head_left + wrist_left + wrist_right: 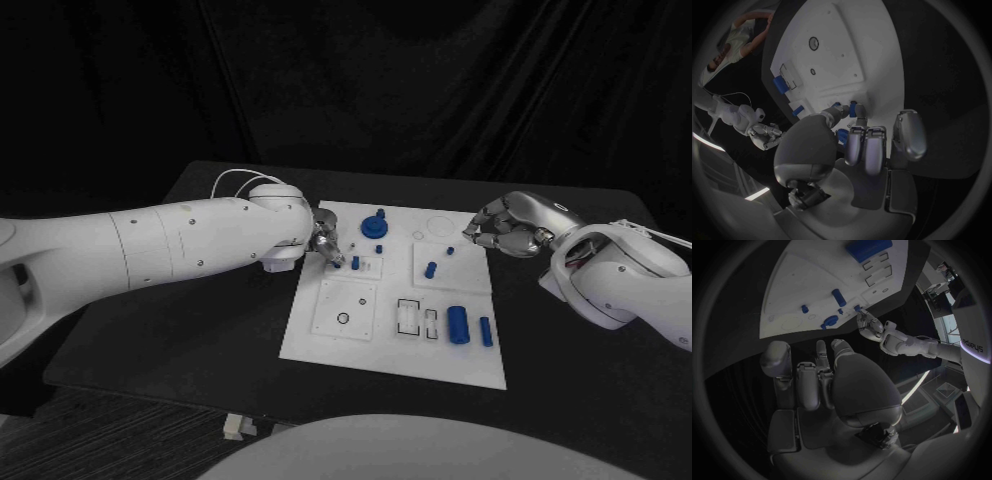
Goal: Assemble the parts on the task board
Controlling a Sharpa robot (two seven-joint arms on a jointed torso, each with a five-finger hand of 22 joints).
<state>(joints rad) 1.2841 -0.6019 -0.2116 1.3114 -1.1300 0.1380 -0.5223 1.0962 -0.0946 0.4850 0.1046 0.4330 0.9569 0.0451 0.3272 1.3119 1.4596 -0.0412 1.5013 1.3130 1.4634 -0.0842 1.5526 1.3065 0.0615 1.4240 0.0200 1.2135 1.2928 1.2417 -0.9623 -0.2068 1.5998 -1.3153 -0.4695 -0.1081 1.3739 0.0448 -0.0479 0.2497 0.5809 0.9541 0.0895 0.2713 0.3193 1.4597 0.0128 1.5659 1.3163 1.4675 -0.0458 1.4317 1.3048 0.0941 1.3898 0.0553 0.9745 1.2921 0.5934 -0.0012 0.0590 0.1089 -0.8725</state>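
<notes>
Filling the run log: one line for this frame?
left hand: fingertips at small blue part on task board | right hand: curled, empty, above board's far-right edge

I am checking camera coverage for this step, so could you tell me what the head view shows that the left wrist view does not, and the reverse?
Head view alone: the whole task board at once.

Left wrist view alone: a close look at the left hand's fingers from behind, with a small blue part at their tips.

Both: the left hand, the right hand and the white board.
</notes>
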